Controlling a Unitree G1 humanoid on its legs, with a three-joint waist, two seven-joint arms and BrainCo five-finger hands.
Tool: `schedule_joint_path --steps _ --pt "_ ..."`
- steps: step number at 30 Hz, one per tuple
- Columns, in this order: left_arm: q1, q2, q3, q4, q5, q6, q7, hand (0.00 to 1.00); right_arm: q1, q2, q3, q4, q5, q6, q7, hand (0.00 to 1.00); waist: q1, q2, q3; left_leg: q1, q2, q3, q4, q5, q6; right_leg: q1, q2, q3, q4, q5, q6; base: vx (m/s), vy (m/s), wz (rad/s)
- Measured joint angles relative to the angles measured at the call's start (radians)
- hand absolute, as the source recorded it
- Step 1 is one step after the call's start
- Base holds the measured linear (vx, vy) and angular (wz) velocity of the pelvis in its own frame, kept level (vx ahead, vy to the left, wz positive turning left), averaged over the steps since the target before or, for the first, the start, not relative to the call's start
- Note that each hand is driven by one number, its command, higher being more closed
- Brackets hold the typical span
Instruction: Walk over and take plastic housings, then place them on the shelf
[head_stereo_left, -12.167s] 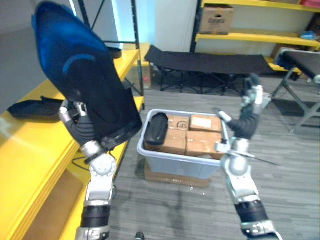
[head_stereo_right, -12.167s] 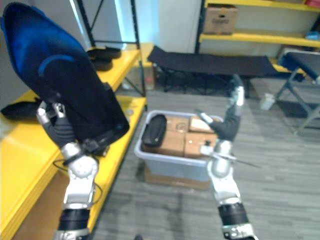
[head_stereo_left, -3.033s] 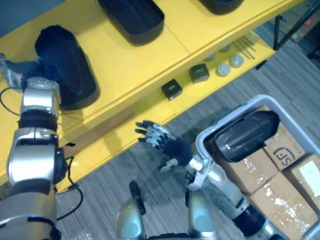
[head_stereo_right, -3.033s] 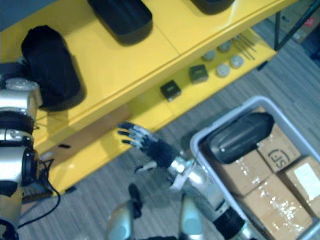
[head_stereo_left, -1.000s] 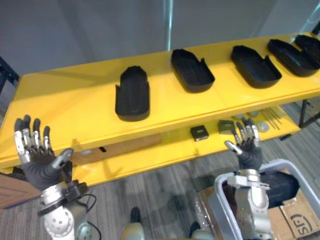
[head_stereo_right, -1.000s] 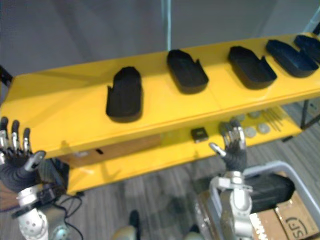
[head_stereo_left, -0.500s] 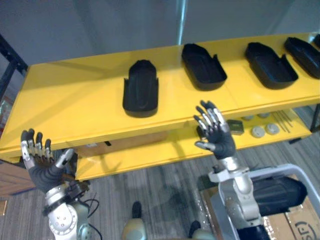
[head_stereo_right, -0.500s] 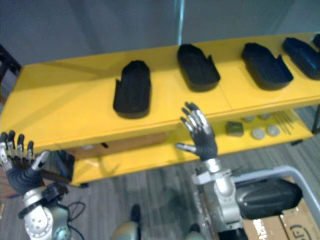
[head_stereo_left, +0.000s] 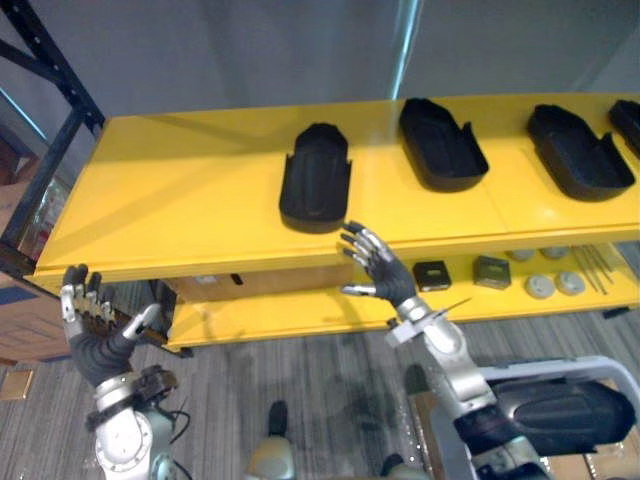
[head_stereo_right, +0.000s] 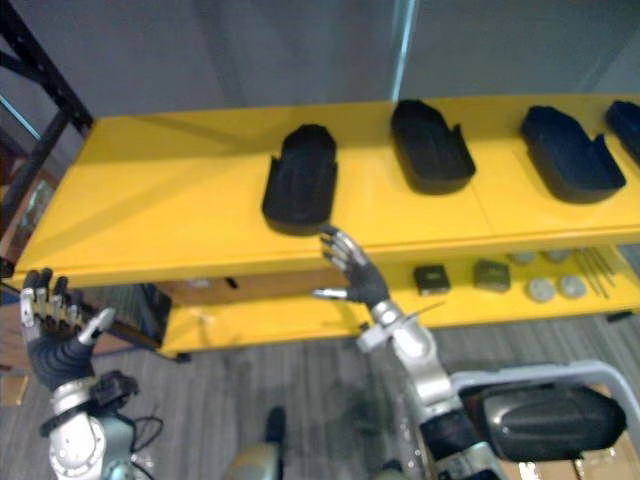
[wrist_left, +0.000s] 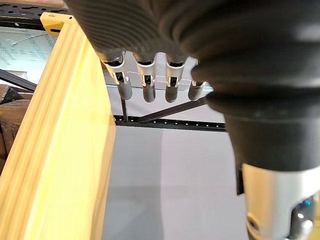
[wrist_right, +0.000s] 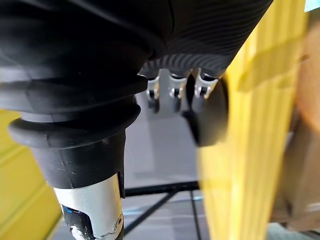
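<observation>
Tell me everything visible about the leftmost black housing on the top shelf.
The leftmost housing is a black, matte, plastic-looking shell, elongated, lying flat with its hollow side up and its length running front to back. It rests on the yellow top shelf near the front edge, apart from the next housing. The open right hand hovers just in front, apparently not touching it.

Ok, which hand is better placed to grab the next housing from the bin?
Right, probably: the bin and its black housing sit by the right arm; the right hand is open, the left hand far off on the other side.
</observation>
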Motion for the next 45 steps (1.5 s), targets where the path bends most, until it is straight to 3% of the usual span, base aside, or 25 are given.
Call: schedule_joint_path --steps 5,11,19,27,36,45 --pt "-0.011 0.016 -0.009 0.008 0.000 0.001 -0.001 0.00 -0.099 0.003 0.005 0.129 -0.093 -0.004 -0.043 0.00 0.008 0.000 0.000 0.000 -0.002 -0.018 0.000 0.013 0.001 0.008 0.000 -0.011 0.002 0.000 0.000 -0.02 -0.008 0.09" --pt "-0.020 0.016 -0.022 0.033 0.000 0.001 -0.001 0.00 -0.218 0.003 -0.002 0.187 -0.096 -0.009 -0.052 0.00 0.030 0.004 0.002 -0.001 -0.002 -0.026 0.000 0.019 0.001 0.003 0.000 -0.012 0.019 -0.010 0.001 -0.04 -0.011 0.03" --pt "-0.034 0.016 -0.027 0.034 0.000 0.001 -0.002 0.00 -0.331 0.018 -0.002 0.203 -0.121 -0.010 -0.043 0.00 0.036 0.006 0.005 -0.021 -0.004 -0.050 0.000 0.038 -0.004 -0.007 -0.001 -0.036 0.034 -0.014 -0.001 -0.02 -0.014 0.09" --pt "-0.041 0.014 -0.027 0.034 0.000 0.002 -0.003 0.00 -0.381 0.015 0.002 0.331 -0.126 0.017 -0.012 0.00 0.045 0.012 0.009 -0.019 -0.003 -0.062 0.000 0.038 0.000 -0.007 -0.002 -0.041 0.052 -0.026 0.000 -0.02 -0.011 0.02" --pt "-0.045 0.009 -0.023 0.034 0.001 0.002 -0.024 0.00 -0.461 -0.041 0.018 0.468 -0.127 0.019 0.025 0.00 0.059 0.025 0.042 -0.034 -0.007 -0.082 0.001 0.051 -0.004 -0.007 -0.003 -0.064 0.055 -0.025 0.000 -0.01 -0.017 0.06" --pt "-0.070 0.001 -0.027 0.037 0.030 0.003 -0.022 0.00 -0.561 -0.071 0.008 0.615 -0.166 -0.019 -0.002 0.00 0.077 0.049 0.065 -0.033 -0.005 -0.098 0.000 0.049 -0.001 0.008 -0.002 -0.085 0.062 -0.034 0.004 -0.03 -0.026 0.07"
